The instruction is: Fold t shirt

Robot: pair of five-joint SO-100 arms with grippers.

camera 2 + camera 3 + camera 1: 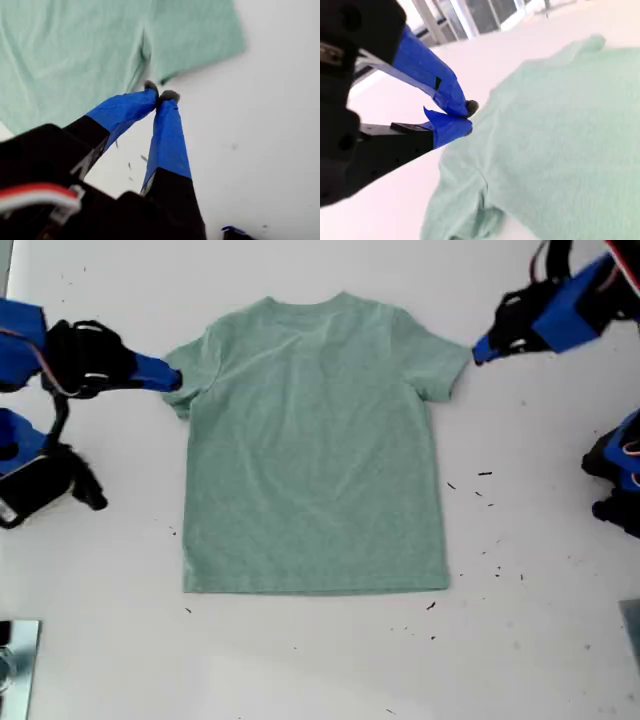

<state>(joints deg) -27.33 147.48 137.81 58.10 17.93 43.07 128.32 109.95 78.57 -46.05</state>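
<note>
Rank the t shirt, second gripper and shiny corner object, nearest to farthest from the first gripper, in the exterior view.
1. t shirt, its sleeve beside my first gripper.
2. my second gripper, at the opposite sleeve.
3. shiny object, exterior view's lower-left corner.

The t shirt lies flat on the table, in the middle of the exterior view, neck toward 12 o'clock and hem toward 6. My second gripper sits at 9 o'clock of the shirt, at the sleeve on the exterior view's left, its tips at that sleeve's shoulder edge. My first gripper sits at about 2 o'clock, just beside the opposite sleeve, tips by the sleeve hem. Small specks lie on the table at 4 o'clock of the shirt.
</note>
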